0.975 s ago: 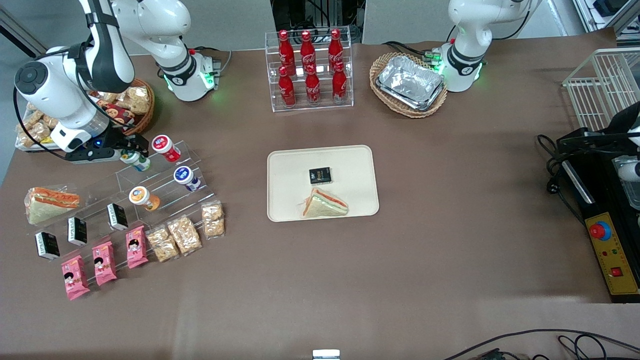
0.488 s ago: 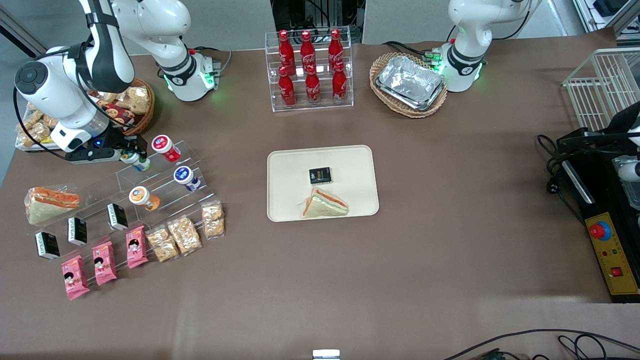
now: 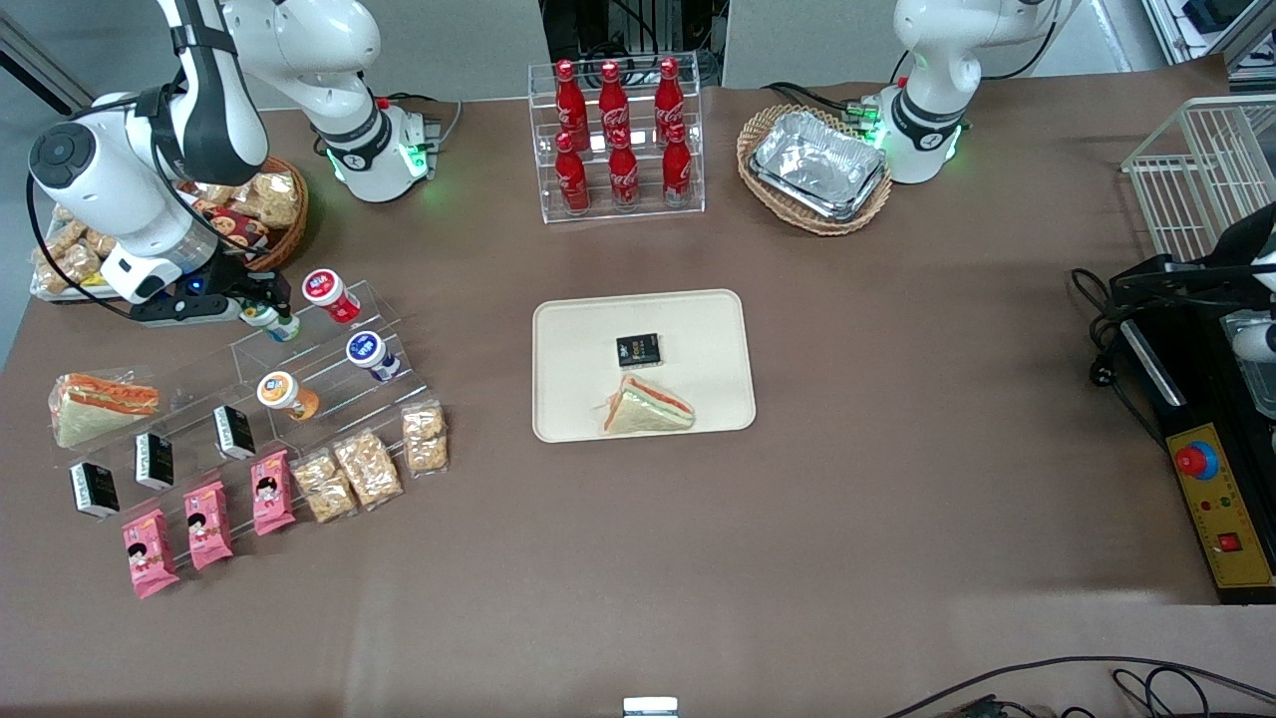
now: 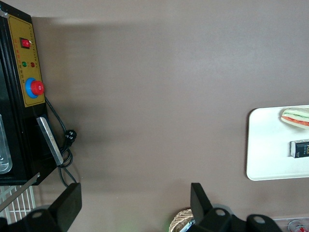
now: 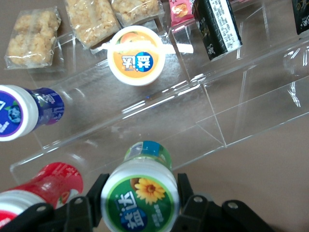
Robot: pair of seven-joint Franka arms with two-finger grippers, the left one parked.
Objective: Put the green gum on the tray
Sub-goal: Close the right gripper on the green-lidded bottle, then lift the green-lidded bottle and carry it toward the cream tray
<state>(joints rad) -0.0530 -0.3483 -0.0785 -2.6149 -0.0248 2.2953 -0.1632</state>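
A brown cloth-covered table (image 3: pixel 897 499) fills the scene under even light; a white wire rack (image 3: pixel 1196 179) and a black control box (image 3: pixel 1211 489) stand toward the parked arm's end

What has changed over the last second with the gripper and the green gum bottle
The gripper has stayed in place around the green gum; what has changed is the fingers, which close in on its sides. The red-lidded bottle, blue-lidded bottle, orange-lidded bottle and the tray with its sandwich have stayed put.
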